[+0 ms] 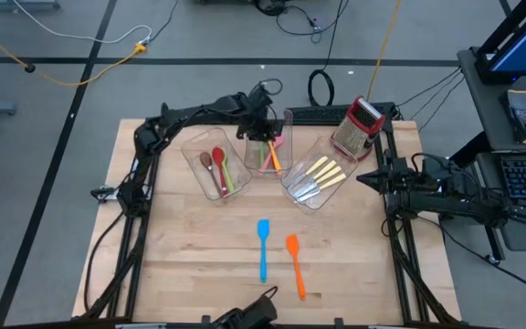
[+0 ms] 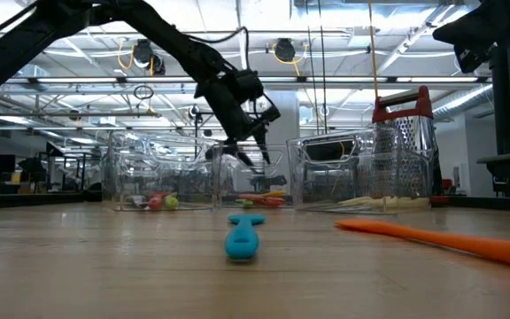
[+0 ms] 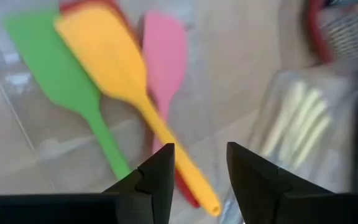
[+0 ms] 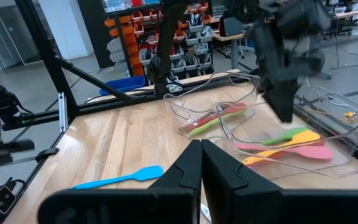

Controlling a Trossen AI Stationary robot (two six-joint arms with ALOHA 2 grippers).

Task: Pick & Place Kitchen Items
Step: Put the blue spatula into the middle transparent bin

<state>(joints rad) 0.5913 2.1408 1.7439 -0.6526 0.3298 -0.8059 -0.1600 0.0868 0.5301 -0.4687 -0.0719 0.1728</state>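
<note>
My left gripper (image 3: 201,155) hangs open over the middle clear bin (image 1: 286,123), just above the spatulas lying in it: yellow (image 3: 104,50), green (image 3: 55,68), pink (image 3: 163,56) and a red one underneath. The yellow handle (image 3: 185,180) shows in the gap between the fingers, lower down in the bin. In the low view the left gripper (image 2: 248,146) is clear of the bin floor. A blue spatula (image 1: 263,247) and an orange spatula (image 1: 295,267) lie flat on the table near the front. My right gripper (image 4: 201,152) waits shut at the table's right edge.
The left bin (image 1: 199,160) holds red, brown and green spoons (image 1: 219,169). The right bin (image 1: 301,196) holds cream-handled cutlery (image 1: 322,174). A red-and-silver box grater (image 1: 359,128) stands at the far right. The bare wooden table (image 1: 190,256) spreads around the two loose spatulas.
</note>
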